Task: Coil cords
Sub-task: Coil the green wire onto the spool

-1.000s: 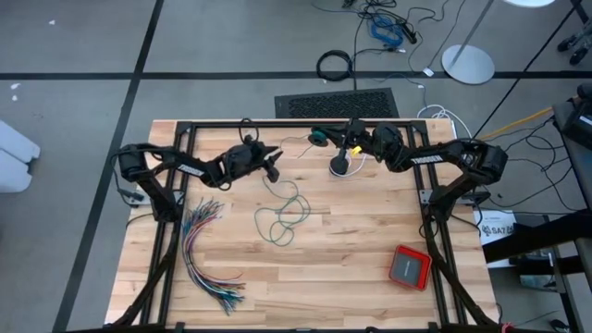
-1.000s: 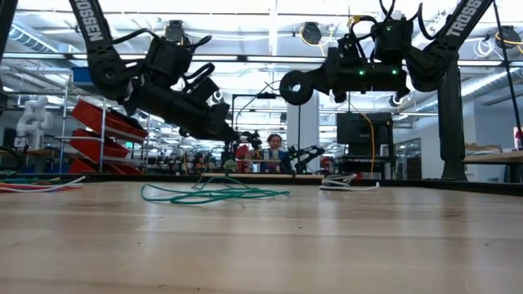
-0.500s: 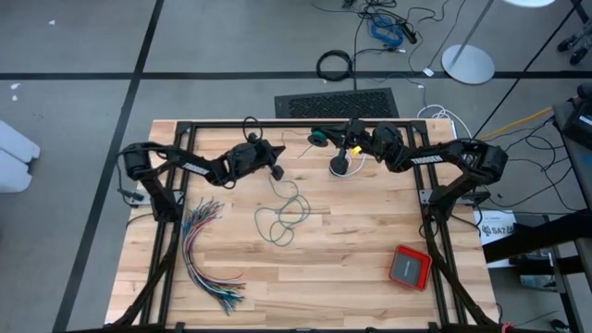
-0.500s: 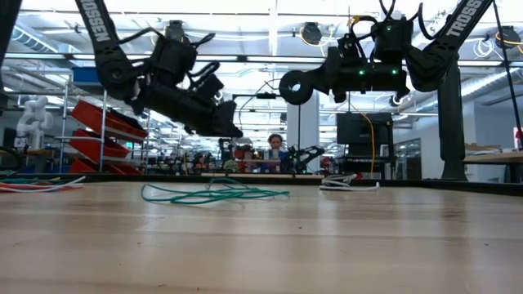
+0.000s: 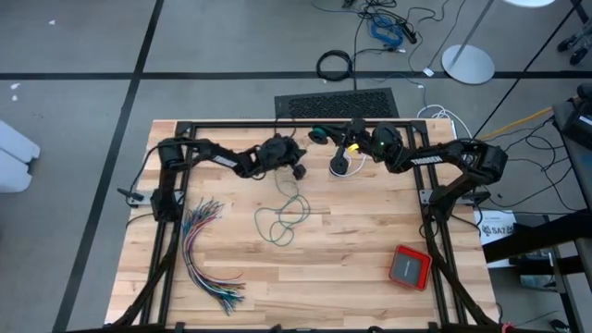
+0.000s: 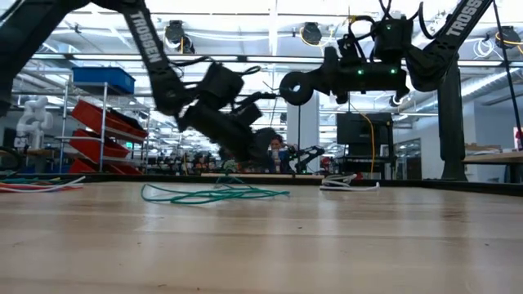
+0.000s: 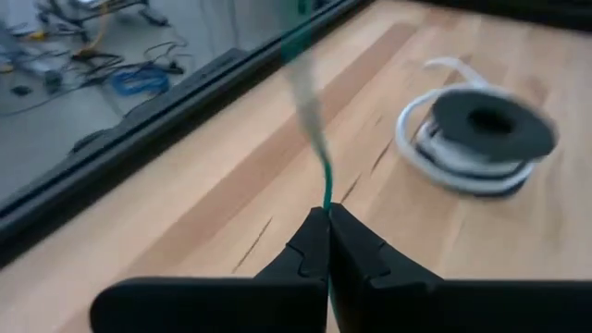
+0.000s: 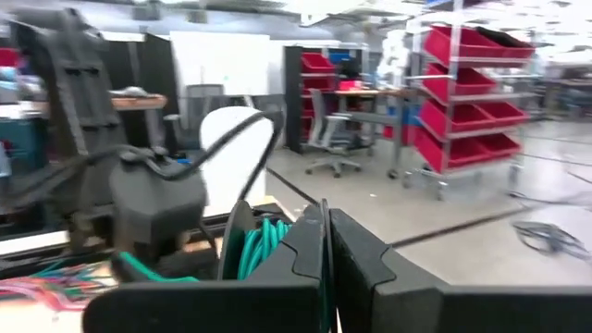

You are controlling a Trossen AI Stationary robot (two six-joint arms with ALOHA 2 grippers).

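Note:
The teal-green cord point(image 5: 282, 217) lies in loose loops mid-table, also seen in the low view point(image 6: 214, 194). One strand point(image 7: 324, 180) rises from my left gripper point(image 7: 327, 215), which is shut on it just left of the white cord point(image 5: 342, 166). The white cord lies coiled on a black spool near the far edge point(image 7: 481, 129). My right gripper point(image 5: 326, 139) is shut and hangs above the far edge, with a wound coil of teal cord point(image 8: 264, 245) at its tip inside a dark ring point(image 6: 296, 87). My left gripper pinches a single strand of the teal cord point(image 7: 326, 196) between its two fingertips. The fingers slant down from the table's left. The strand runs up and away from the tips, and the rest lies slack on the table. My right gripper is shut by the teal coil point(image 5: 317, 137), fingers about level and pointing toward the table's left. The coil hangs clear of the table. The fingers hide where they meet it.
A fanned bundle of many-coloured wires point(image 5: 208, 254) lies at the near left. A red box point(image 5: 409, 266) sits at the near right. Black frame rails point(image 5: 176, 231) run along the table's left, right and far sides.
My left gripper has moved toward the table's right and down, from left of the teal loops to beside the white coil, and has shut on the teal strand. My right gripper has kept its place with its coil.

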